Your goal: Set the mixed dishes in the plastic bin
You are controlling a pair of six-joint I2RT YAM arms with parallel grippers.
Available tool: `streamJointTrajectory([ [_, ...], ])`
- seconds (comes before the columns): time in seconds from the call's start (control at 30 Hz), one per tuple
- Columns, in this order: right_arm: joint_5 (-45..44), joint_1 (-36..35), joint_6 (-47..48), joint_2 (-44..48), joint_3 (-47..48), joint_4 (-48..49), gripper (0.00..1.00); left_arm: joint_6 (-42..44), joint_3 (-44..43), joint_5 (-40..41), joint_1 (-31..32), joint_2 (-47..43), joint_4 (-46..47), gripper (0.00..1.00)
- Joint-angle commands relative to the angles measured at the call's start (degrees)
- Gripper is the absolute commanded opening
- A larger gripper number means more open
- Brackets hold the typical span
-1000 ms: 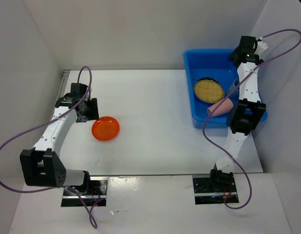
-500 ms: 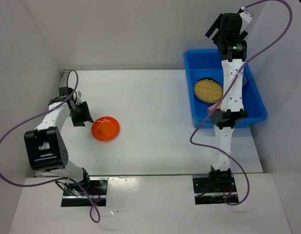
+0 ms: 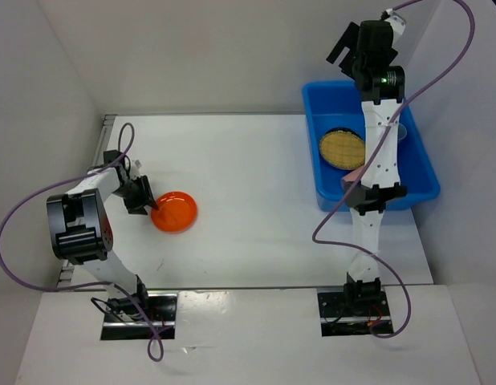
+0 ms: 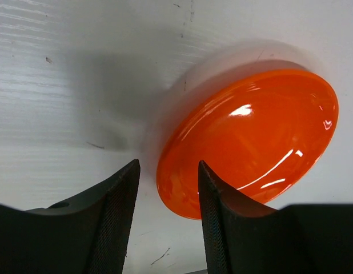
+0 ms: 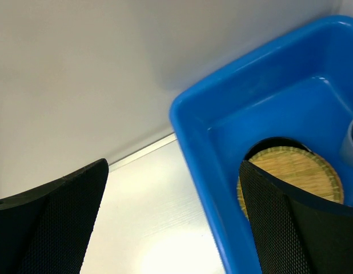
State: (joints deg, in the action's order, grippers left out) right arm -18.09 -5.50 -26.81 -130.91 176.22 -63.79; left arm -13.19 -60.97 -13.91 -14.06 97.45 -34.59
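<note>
An orange plate (image 3: 174, 212) lies on the white table at the left and also shows in the left wrist view (image 4: 251, 137). My left gripper (image 3: 152, 204) is open, low at the plate's left rim; in the left wrist view (image 4: 168, 165) the rim sits between the jaws. The blue plastic bin (image 3: 312, 144) stands at the far right. It holds a tan woven plate (image 3: 343, 149) on a black plate (image 5: 268, 142), a pink cup (image 3: 349, 178) partly hidden by the arm, and a blue cup (image 5: 352, 142). My right gripper (image 3: 346, 46) is open and empty, high above the bin's far left corner (image 5: 173, 165).
White walls close in the table at the back, left and right. The right arm's upright links stand in front of the bin's near wall (image 3: 368, 200). Purple cables loop from both arms.
My left gripper has swung down to the orange plate's left rim. My right gripper has lifted out of the bin and moved up and left, open.
</note>
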Motion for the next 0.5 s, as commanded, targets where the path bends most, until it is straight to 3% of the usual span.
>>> streamJointTrajectory([
  [0.0,1.56,-2.23,1.85,5.76,2.72,-0.11,1.00,2.03,-0.11,-2.52,-0.79,2.56,0.93,0.53],
  [0.27,-1.59,-6.90,1.85,7.34,3.25,-1.16,1.00,4.22,-0.11,-7.53,-1.31,6.52,1.45,0.48],
  [0.4,-0.03,-8.21,0.53,8.39,3.25,-2.22,1.00,5.28,-0.11,-10.78,-1.84,7.76,1.98,0.33],
  [0.43,0.50,-8.21,-0.08,9.26,3.25,-2.91,1.00,5.28,-0.11,-11.31,-1.84,8.28,1.98,0.19],
  [0.47,1.03,-8.74,-0.09,10.66,3.25,-2.92,1.00,5.28,-0.11,-11.31,-1.84,8.28,1.98,0.12],
])
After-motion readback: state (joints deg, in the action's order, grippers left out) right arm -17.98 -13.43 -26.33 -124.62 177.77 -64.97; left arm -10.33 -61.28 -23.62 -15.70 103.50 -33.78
